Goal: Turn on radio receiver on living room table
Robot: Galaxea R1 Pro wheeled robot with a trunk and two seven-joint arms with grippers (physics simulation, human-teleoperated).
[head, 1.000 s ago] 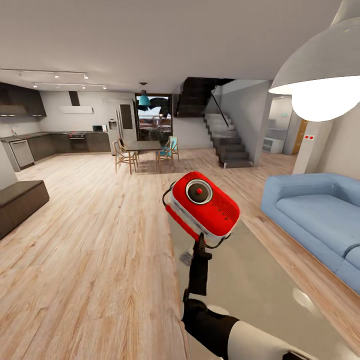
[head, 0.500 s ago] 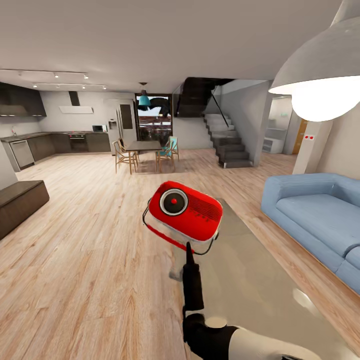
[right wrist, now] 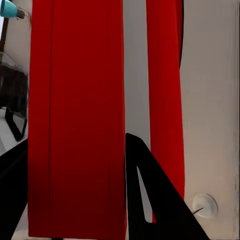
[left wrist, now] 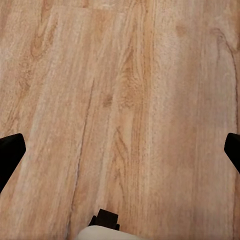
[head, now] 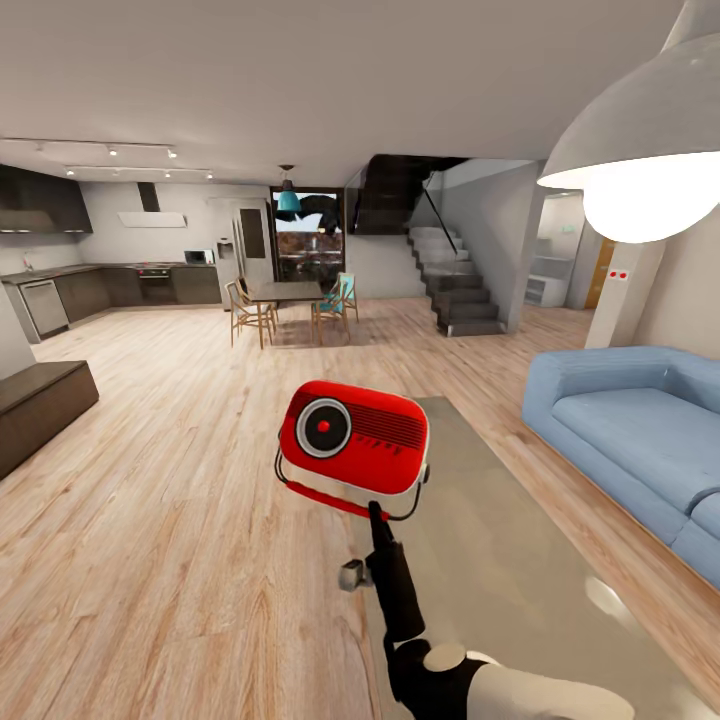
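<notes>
You can't read any words or numbers here, not even on the red radio (head: 354,438).

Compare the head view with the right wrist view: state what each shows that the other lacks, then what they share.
Head view alone: the radio receiver's dial face, the blue sofa, the plank floor, the kitchen, stairs and pendant lamp.

Right wrist view alone: a close look along the red casing's edge, with black claw fingers on either side of it.

Both: the radio receiver held in the right claw above the grey table.
</notes>
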